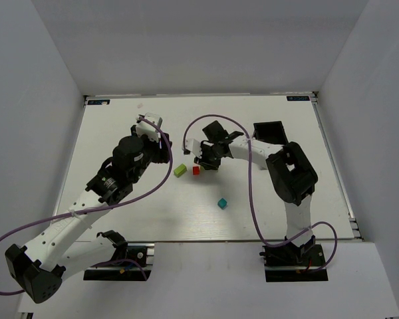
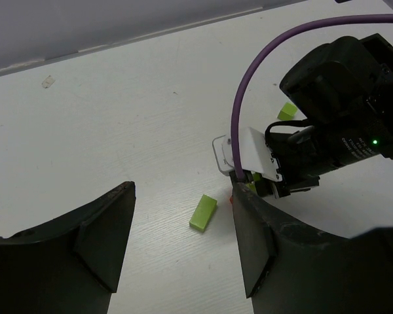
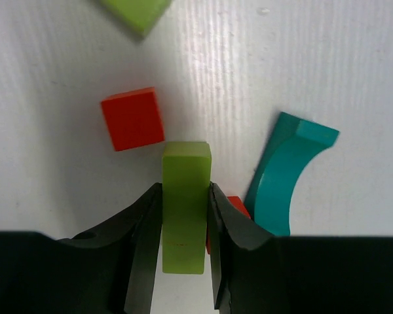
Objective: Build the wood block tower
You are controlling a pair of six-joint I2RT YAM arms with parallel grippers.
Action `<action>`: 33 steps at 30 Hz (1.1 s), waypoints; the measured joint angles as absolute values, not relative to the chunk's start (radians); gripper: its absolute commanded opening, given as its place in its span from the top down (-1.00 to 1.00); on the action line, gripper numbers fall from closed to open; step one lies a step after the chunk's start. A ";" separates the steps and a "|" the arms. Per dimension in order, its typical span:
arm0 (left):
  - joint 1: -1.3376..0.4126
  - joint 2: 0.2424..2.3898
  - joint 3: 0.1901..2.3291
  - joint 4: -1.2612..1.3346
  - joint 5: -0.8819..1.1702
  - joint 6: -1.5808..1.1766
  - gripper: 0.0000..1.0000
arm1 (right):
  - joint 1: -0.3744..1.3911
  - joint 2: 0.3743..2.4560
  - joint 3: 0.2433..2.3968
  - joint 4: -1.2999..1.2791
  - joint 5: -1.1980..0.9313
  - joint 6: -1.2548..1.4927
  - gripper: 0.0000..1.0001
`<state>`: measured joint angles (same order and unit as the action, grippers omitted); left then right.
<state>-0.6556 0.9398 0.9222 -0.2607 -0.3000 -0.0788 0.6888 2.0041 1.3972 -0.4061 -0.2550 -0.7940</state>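
The right gripper (image 3: 185, 193) is clamping a lime green rectangular wooden block (image 3: 185, 167) between its 2 fingers, the jaws closed down to the block's width. It is reaching over the middle of the white table (image 1: 120, 119). Whether the held block is touching the table, I cannot tell.

Just beside the held block, a red square wooden block (image 3: 132, 118) is lying flat. On the other side a teal curved wooden block (image 3: 285, 173) is lying flat, with another red piece (image 3: 239, 206) partly hidden behind a finger.

A second lime green block (image 2: 204, 212) is lying flat just left of the red square. The left gripper (image 2: 183, 193) is pointing at it with its jaws spread wide and holding nothing.

A small teal cube (image 1: 222, 203) is sitting apart, nearer and to the right. A black rectangular bin (image 1: 269, 131) is standing farther right.
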 measured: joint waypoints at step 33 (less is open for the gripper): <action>-0.656 0.940 0.922 -0.260 -0.299 -0.079 -0.42 | 0.622 2.010 1.418 -0.540 -0.403 -0.902 0.76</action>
<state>-0.6556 0.9398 0.9222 -0.2604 -0.2993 -0.0788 0.6220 2.0102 1.4178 -0.5396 -0.4026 -0.9024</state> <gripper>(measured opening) 0.710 0.361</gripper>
